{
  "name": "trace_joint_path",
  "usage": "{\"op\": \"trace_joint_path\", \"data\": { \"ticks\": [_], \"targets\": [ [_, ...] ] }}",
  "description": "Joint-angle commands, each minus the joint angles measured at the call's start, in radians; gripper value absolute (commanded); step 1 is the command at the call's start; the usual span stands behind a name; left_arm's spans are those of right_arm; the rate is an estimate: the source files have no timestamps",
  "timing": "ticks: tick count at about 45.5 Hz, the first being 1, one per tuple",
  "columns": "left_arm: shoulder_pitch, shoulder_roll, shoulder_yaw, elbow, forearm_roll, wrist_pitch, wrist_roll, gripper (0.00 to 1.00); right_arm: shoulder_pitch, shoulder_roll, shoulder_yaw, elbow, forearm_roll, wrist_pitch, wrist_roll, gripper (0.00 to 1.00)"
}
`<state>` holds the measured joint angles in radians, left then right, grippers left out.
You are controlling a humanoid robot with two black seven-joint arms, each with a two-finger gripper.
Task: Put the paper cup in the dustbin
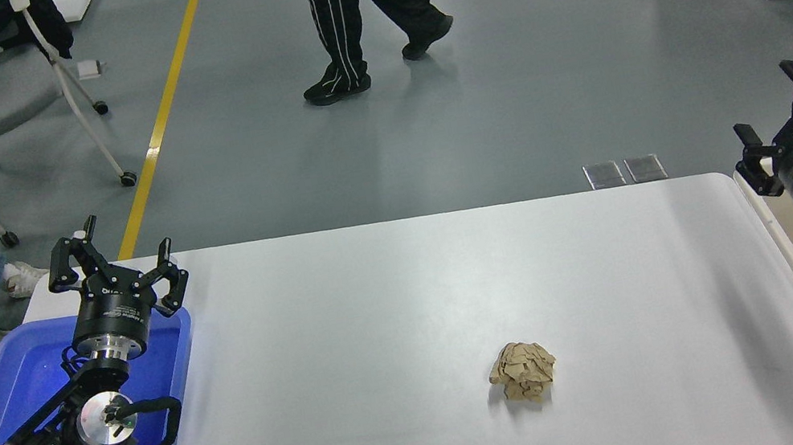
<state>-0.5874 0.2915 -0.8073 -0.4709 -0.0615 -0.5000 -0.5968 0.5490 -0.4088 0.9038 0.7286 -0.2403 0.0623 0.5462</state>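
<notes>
Paper cup: on my bench (377, 299); it is the crumpled brown paper ball (522, 371) lying there, right of centre. Dustbin (761, 207): beige, at the bench's right end, partly covered by my right arm. Right tool (786, 117): raised above the bin's far corner, fingers spread wide, holding nothing. Left tool (113, 260): parked over the blue tub (24, 378), fingers likewise spread and empty. Judgement: the cup lies in plain sight and is not yet binned; I should reach for the paper ball, as that is the cup. A person (359, 9) walks beyond the bench.
</notes>
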Motion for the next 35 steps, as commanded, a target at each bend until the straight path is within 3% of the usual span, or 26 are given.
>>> {"op": "trace_joint_path", "data": {
  "ticks": [1, 35],
  "targets": [
    [0.001, 0.0, 0.0, 0.0, 0.0, 0.0, 0.0, 1.0, -0.046, 0.116, 0.084, 0.008, -0.025, 0.001, 0.047, 0.99],
    [0.0, 0.0, 0.0, 0.0, 0.0, 0.0, 0.0, 1.0, -0.034, 0.137, 0.023, -0.075, -0.028, 0.002, 0.044, 0.99]
  ]
}}
